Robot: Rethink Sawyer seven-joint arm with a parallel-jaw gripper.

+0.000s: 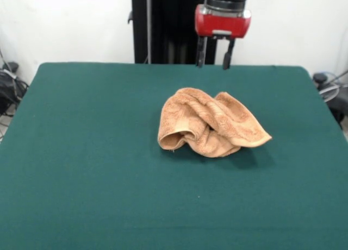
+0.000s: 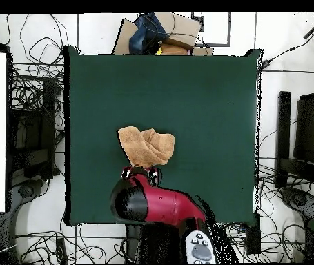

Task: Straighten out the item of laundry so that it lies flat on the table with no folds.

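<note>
The light orange-tan towel (image 1: 211, 123) lies crumpled in a heap near the middle of the dark green table (image 1: 81, 152), with folds and a rolled-over edge at its front left. In the overhead view the towel (image 2: 145, 146) sits just above the arm's red head. My gripper (image 1: 213, 60) hangs above the table's far side, behind the towel and clear of it, with its two dark fingers (image 1: 200, 53) apart and nothing between them. In the overhead view the gripper (image 2: 141, 174) is at the towel's lower edge.
The black pedestal (image 1: 163, 27) stands behind the table's far edge. Cables and equipment (image 2: 28, 124) lie on the floor around the table. Boxes (image 2: 163, 34) sit beyond the table's top edge in the overhead view.
</note>
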